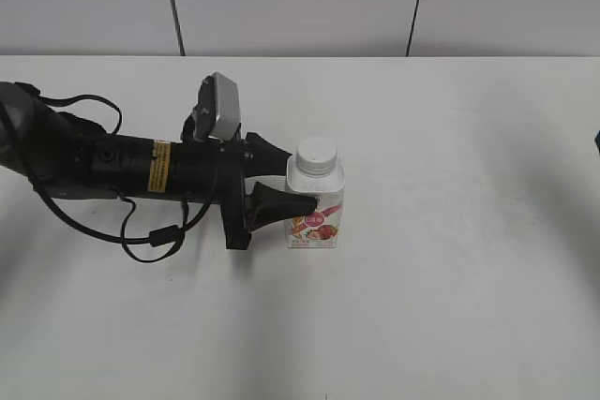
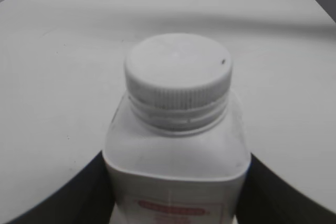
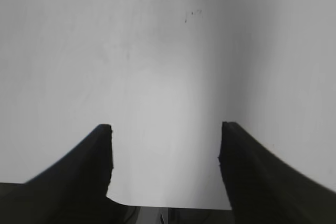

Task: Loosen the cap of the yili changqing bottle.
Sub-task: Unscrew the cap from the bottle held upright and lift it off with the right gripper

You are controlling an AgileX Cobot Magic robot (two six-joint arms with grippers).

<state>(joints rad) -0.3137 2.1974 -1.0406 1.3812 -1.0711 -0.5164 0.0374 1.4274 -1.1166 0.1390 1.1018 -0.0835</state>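
Bottle (image 1: 315, 208): stands upright at centre frame on the white table (image 1: 469, 259), cap (image 1: 316, 155) on.
Left gripper (image 1: 286, 185): reaches in from the left, fingers pinching the bottle's body below the shoulders; judged firm enough to brace against twisting.
Right gripper (image 3: 165, 153): fingers spread, nothing between them; should come down squarely over the cap, close on its ribbed rim, then turn.

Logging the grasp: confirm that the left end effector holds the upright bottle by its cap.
Not the cap. The left end effector grips the upright bottle by its body; the left wrist view shows the cap bare above the fingers.
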